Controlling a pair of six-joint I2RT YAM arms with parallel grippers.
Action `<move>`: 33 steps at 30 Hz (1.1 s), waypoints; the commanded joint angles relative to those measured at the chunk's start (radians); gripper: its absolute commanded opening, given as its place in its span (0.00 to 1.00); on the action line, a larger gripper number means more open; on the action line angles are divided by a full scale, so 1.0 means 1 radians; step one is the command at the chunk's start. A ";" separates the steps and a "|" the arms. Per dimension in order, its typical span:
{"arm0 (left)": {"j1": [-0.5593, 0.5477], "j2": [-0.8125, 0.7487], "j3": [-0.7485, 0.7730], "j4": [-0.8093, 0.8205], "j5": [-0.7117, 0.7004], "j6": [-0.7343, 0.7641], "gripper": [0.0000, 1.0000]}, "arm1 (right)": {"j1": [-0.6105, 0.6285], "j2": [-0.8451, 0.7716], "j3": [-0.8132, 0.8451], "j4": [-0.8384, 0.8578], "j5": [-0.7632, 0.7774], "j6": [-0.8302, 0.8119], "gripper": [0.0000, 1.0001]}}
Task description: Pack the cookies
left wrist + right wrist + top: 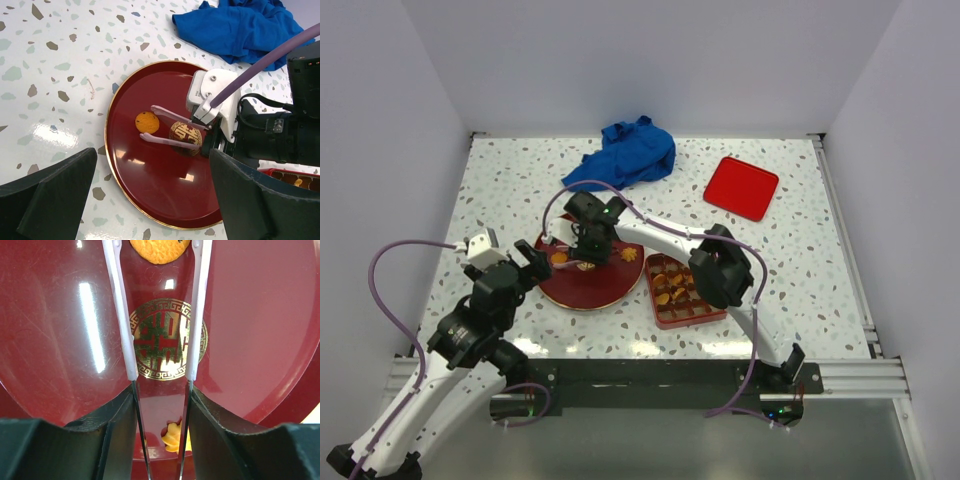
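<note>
A round cookie (147, 122) is lying flat on the dark red plate (150, 195). In the top view it is at about 9 o'clock from the gold emblem (182, 131). The right pincer (147, 122) is reaching down over the plate from about 2 o'clock. Its two long pale fingers (172, 114) are bracketing this cookie, one on each side, with the tips level with it. The jaws are standing partly apart. I cannot tell whether they are pressing on the cookie or only flanking it, since the right wrist view is cutting off the tips. A second cookie (628, 254), with a lobed edge, is sitting near the plate's rim at 2 o'clock. More cookies (676, 290) are lying in the compartments of a red box (665, 320), which is sitting just beside the plate at 4 o'clock.

The left pincer (530, 262) is hovering at the plate's 9 o'clock edge, spread wide and gripping nothing. On the speckled table (800, 280), a crumpled blue cloth (625, 155) is lying at 12 o'clock from the plate. A flat red square lid (741, 187) is resting well apart at 2 o'clock.
</note>
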 commanded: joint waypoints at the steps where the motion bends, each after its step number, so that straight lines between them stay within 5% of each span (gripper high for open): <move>1: 0.001 0.010 0.045 0.030 -0.017 0.016 1.00 | 0.000 0.005 0.031 0.004 -0.016 0.019 0.44; 17: 0.001 0.001 0.043 0.022 -0.019 0.008 1.00 | 0.002 -0.039 0.029 -0.003 -0.044 0.022 0.26; 33: 0.001 -0.008 0.026 0.036 -0.008 0.005 1.00 | 0.000 -0.237 -0.150 0.000 -0.052 0.003 0.23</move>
